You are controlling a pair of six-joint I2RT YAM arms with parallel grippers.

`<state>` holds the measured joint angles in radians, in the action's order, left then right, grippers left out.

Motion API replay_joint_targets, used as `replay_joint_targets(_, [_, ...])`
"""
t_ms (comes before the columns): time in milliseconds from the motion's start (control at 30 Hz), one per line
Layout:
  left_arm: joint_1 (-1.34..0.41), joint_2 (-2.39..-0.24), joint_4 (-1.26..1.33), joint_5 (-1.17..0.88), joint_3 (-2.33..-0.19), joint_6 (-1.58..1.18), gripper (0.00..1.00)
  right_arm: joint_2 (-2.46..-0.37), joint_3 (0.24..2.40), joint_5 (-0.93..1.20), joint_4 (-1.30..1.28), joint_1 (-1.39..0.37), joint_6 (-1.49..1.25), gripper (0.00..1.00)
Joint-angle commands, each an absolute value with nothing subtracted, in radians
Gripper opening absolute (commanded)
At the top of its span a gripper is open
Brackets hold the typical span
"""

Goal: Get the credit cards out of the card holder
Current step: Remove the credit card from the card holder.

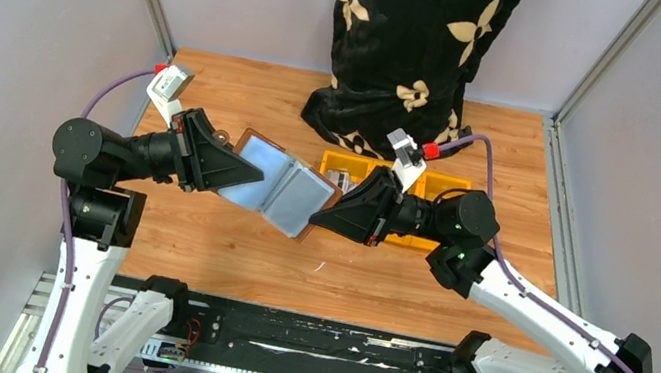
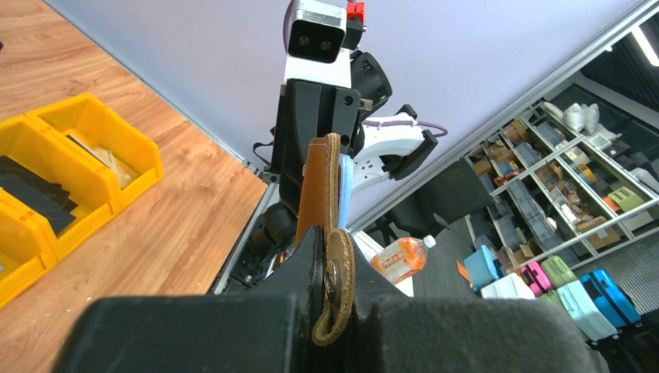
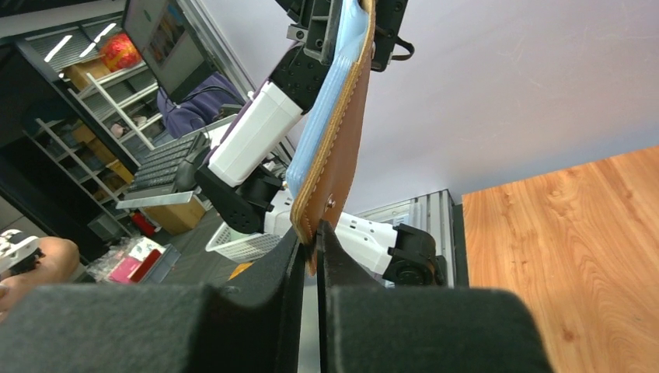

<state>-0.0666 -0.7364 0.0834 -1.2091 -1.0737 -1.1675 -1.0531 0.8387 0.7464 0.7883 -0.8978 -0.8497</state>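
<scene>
The card holder [image 1: 281,186] is spread open in mid-air (shiny inner side up), just left of the yellow bins [image 1: 449,181]. The right gripper [image 1: 324,214] is pinched tight on its edge nearest the bins. The left gripper [image 1: 247,176] is pinched tight on the edge farthest from them.

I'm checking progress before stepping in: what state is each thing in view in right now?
card holder, unfolded, lifted off the table, shiny inner side facing up.
left gripper, shut on the card holder's left edge.
right gripper, shut on the card holder's right edge.
yellow bins, resting on the table, dark flat items inside.
</scene>
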Motion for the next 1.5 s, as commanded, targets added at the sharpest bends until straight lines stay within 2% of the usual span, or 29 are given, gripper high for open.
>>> replay_joint_targets(0, [-0.063,-0.725,0.110,-1.204,-1.100,-1.190,0.00,-1.043,0.908,0.678,0.688,-0.951,-0.721,0.09])
replay_joint_targets(100, [-0.063,-0.723,0.110,-1.202,-1.099,-1.189,0.00,-1.041,0.948,0.624,0.611,-0.979,-0.656,0.07])
replay_joint_targets(200, [-0.064,-0.722,0.110,-1.203,-1.094,-1.187,0.00,-1.053,0.988,0.596,0.561,-0.995,-0.631,0.16])
replay_joint_targets(367, [-0.063,-0.717,0.110,-1.204,-1.092,-1.189,0.00,-1.063,1.001,0.527,0.536,-1.000,-0.631,0.22])
replay_joint_targets(567, [-0.063,-0.714,0.110,-1.206,-1.091,-1.191,0.00,-1.056,1.013,0.421,0.436,-1.000,-0.610,0.24])
replay_joint_targets(767, [-0.063,-0.713,0.110,-1.205,-1.090,-1.192,0.00,-1.050,1.013,0.405,0.448,-1.004,-0.610,0.25])
replay_joint_targets(933, [-0.063,-0.701,0.110,-1.199,-1.076,-1.158,0.00,-1.076,1.026,0.394,0.499,-1.022,-0.632,0.41])
replay_joint_targets(1000, [-0.063,-0.687,0.113,-1.188,-1.058,-1.124,0.10,-1.098,1.053,0.394,0.489,-1.044,-0.628,0.41])
replay_joint_targets(1033, [-0.063,-0.680,0.113,-1.184,-1.049,-1.101,0.16,-1.108,1.076,0.386,0.461,-1.057,-0.618,0.38])
replay_joint_targets(1100, [-0.064,-0.665,0.043,-1.162,-1.042,-1.007,0.29,-1.129,1.120,0.354,0.404,-1.092,-0.578,0.26])
replay_joint_targets(1200, [-0.063,-0.661,-0.367,-1.043,-1.136,-0.581,0.48,-1.145,1.187,0.230,0.226,-1.156,-0.494,0.06])
replay_joint_targets(1233, [-0.063,-0.654,-0.422,-1.006,-1.148,-0.514,0.57,-1.151,1.219,0.176,0.159,-1.178,-0.463,0.02])
replay_joint_targets(1300, [-0.063,-0.623,-0.441,-0.925,-1.137,-0.436,0.86,-1.181,1.301,0.050,-0.002,-1.226,-0.409,0.00])
replay_joint_targets(1367, [-0.063,-0.592,-0.444,-0.878,-1.107,-0.386,0.98,-1.228,1.392,-0.070,-0.147,-1.255,-0.386,0.00])
replay_joint_targets(1467, [-0.063,-0.559,-0.455,-0.865,-1.064,-0.343,1.00,-1.317,1.550,-0.264,-0.348,-1.308,-0.354,0.00])
